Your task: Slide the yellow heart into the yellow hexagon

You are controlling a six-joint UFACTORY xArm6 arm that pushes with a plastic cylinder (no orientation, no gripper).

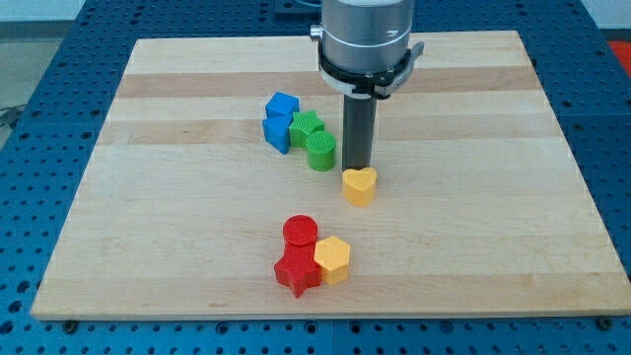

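Note:
The yellow heart [360, 185] lies near the middle of the wooden board. My tip [356, 167] stands just behind it, at its top edge, touching or nearly touching it. The yellow hexagon [333, 259] lies below the heart, toward the view's bottom and slightly left, with a gap of bare board between them. The hexagon rests against a red star [297, 272] on its left.
A red cylinder [300, 233] sits just above the red star. Two blue blocks [280, 120] and two green blocks [314, 141] cluster left of my rod. The wooden board [148, 197] lies on a blue perforated table.

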